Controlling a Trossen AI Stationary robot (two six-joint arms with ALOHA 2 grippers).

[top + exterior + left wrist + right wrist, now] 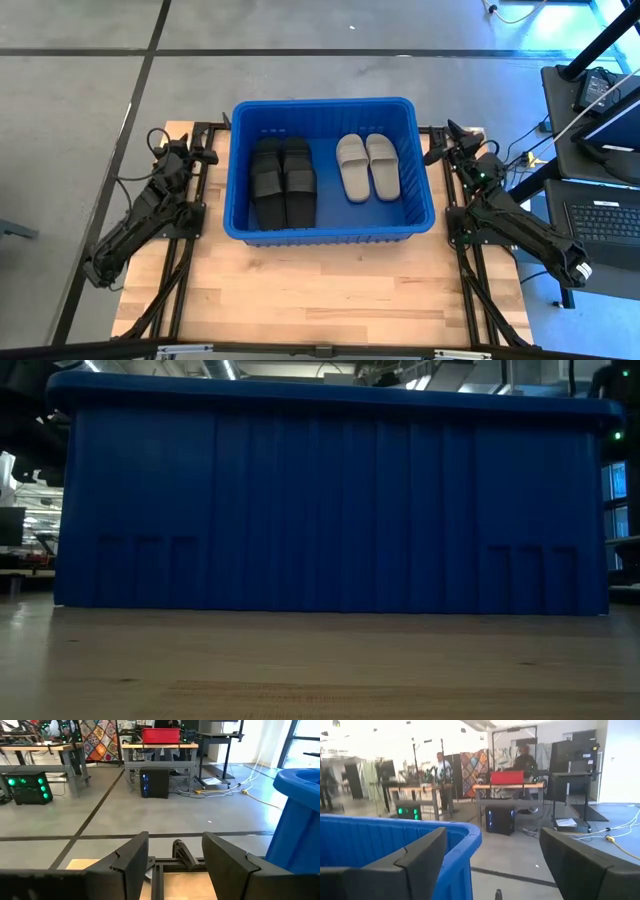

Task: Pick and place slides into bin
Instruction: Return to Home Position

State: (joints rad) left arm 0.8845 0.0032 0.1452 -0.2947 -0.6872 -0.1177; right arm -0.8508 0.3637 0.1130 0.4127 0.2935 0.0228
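Observation:
The blue bin stands on the wooden table's far middle; its near wall fills the low view. Inside lie two black slides side by side on the left and two light grey slides on the right, soles down. Other slides are out of view. My left gripper is open and empty at the bin's left, near the table's far left corner. My right gripper is open and empty at the bin's right, near the far right corner. Each wrist view shows the bin's rim beside its fingers.
Bare table top lies between the bin and the near edge. Black frame rails run along both table sides. A desk with laptops stands off the right. People and workbenches show in the room beyond.

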